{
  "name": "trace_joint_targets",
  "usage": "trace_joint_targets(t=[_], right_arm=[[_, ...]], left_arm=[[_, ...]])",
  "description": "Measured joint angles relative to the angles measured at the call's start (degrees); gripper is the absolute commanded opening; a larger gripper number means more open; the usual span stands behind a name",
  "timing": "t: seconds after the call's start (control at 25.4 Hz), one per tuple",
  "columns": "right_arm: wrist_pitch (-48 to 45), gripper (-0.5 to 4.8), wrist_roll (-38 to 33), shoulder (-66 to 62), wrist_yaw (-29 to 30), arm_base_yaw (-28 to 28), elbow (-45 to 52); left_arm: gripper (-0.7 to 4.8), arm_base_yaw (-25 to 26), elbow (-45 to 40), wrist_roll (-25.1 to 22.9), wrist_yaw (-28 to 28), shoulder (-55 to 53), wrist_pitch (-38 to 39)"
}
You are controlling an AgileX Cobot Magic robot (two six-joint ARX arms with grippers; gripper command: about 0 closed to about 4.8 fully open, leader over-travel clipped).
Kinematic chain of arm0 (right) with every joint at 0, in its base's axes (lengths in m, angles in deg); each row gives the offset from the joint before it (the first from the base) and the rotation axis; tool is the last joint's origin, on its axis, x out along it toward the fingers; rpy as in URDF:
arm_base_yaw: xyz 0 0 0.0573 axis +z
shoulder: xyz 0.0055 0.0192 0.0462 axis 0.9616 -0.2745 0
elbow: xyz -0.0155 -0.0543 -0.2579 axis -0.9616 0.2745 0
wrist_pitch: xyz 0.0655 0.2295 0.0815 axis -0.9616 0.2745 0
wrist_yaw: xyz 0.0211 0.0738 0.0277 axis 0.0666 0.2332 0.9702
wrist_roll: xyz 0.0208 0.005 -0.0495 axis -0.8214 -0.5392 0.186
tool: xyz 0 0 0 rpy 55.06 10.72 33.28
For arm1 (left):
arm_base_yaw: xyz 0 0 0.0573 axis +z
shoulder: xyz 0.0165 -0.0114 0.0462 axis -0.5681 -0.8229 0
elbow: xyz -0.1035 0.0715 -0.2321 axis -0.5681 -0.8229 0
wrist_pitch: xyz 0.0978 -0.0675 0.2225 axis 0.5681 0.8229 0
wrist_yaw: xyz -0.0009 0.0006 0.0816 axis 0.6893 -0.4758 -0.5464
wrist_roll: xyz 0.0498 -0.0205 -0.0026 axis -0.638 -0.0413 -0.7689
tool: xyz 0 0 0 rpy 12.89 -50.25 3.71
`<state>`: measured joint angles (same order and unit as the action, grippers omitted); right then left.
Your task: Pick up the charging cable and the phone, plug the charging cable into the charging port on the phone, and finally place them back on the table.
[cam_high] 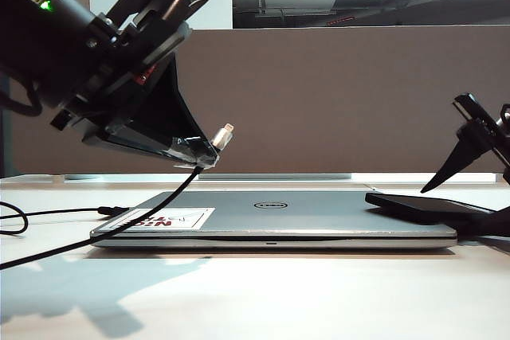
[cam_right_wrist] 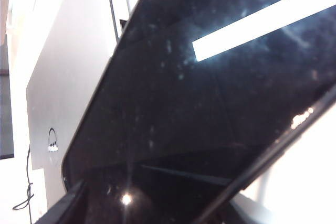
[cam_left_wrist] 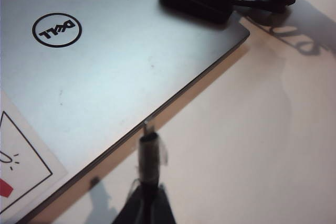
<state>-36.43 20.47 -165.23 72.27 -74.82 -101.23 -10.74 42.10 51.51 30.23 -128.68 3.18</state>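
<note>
My left gripper (cam_high: pixel 205 157) hangs above the laptop's left half, shut on the charging cable (cam_high: pixel 119 224) just behind its silver plug (cam_high: pixel 223 134). In the left wrist view the plug (cam_left_wrist: pixel 148 150) sticks out past the left gripper (cam_left_wrist: pixel 144 203) over the laptop's front edge. The black phone (cam_high: pixel 422 205) lies on the laptop's right end. My right gripper (cam_high: pixel 458 209) stands open astride it, one finger along each long side. The phone (cam_right_wrist: pixel 199 114) fills the right wrist view between the fingers (cam_right_wrist: pixel 60 211). The charging port is hidden. The table (cam_high: pixel 279 292) is white.
A closed silver Dell laptop (cam_high: pixel 303 212) with a sticker lies mid-table under both grippers. The cable's slack trails off the left side across the tabletop. A brown fabric divider (cam_high: pixel 335 101) stands behind the table.
</note>
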Motion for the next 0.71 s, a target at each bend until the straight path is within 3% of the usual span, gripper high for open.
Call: trace_joint_targets(t=[0.08,0.47,0.51,0.55,0.59,0.71], right_arm=[[-0.8,2.60,0.0,-0.2,-0.4,0.0,0.0],[-2.4,2.45,0.0,-0.8,-2.9,0.2,0.0],[-2.6,2.04,0.0,-1.1,-2.9,0.2,0.0],[-2.8,0.31,0.0,-1.1,-3.0,0.3,0.0],[-3.5,-0.02,-0.1,-1.4,-3.2,0.6,0.0],[-9.8,-0.01,-2.0,-2.1,-1.0,0.9,-0.5]], left_arm=[[-0.08,0.0,0.0,0.0,0.0,0.0,0.0],[-0.08,0.0,0.0,0.0,0.0,0.0,0.0],[-0.08,0.0,0.0,0.0,0.0,0.0,0.0],[-0.08,0.0,0.0,0.0,0.0,0.0,0.0],[-0.08,0.0,0.0,0.0,0.0,0.0,0.0],[-0.08,0.0,0.0,0.0,0.0,0.0,0.0]])
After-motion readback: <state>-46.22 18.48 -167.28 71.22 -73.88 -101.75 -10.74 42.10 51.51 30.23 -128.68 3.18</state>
